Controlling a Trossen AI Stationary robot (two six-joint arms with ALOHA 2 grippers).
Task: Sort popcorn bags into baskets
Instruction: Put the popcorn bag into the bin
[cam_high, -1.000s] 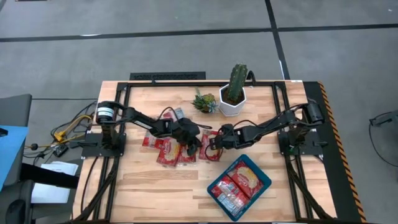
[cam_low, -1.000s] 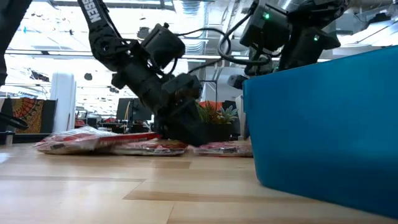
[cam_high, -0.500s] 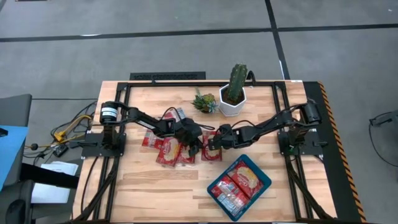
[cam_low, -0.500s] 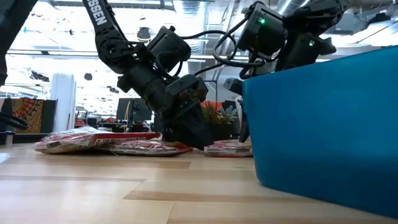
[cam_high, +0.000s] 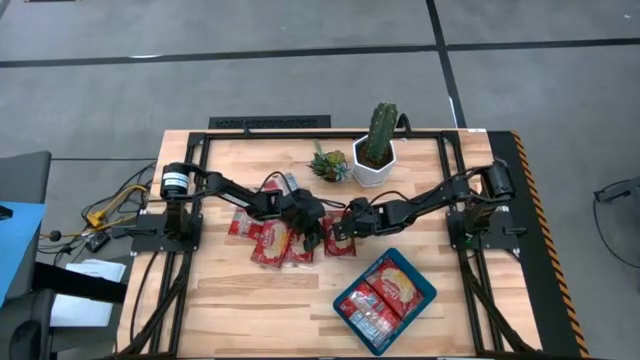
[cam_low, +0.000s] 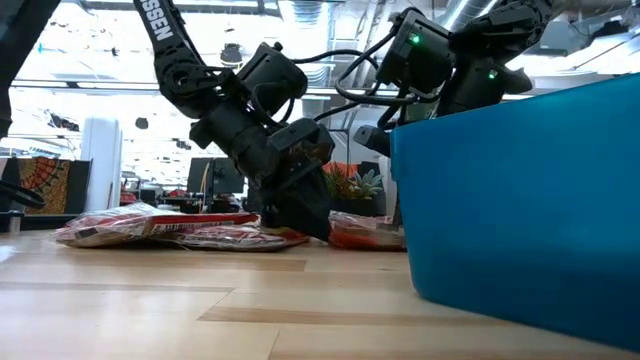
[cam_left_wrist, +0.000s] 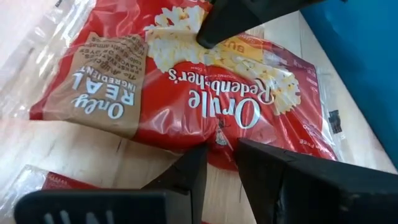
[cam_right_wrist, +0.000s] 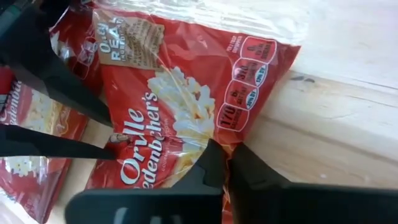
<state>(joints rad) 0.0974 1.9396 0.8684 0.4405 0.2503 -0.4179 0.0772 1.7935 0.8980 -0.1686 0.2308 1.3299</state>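
Note:
One red popcorn bag (cam_high: 342, 243) lies at the table's middle between my two grippers. My left gripper (cam_high: 316, 236) stands at its left side and is shut on it. My right gripper (cam_high: 338, 228) stands at its far right side and is also shut on it. Several more red bags (cam_high: 270, 240) lie flat in a pile to the left. The teal basket (cam_high: 426, 290) stands near the front right with bags in it. My left gripper pinches one long edge of the bag (cam_left_wrist: 219, 144) between its two fingers, beside the printed logo. The fingers slant down from the table's left. The bag rests on the table. My right gripper pinches the opposite long edge of the bag (cam_right_wrist: 229, 134) between its shut fingers, next to the row of round badges. It slants down from the table's right. That side of the bag (cam_low: 365, 230) bulges up slightly; the rest lies on the table.
A white hexagonal pot with a cactus (cam_high: 375, 158) and a small spiky plant (cam_high: 328, 163) stand at the far middle. Black frame rails run along the table's left, right and far sides. The basket wall (cam_low: 520, 200) fills the low view's right.
My right gripper has gone a little toward the table's left, down onto the bag, and has shut on its edge. The bag's right side has puffed up from lying flat. My left gripper has shifted slightly toward the table's right.

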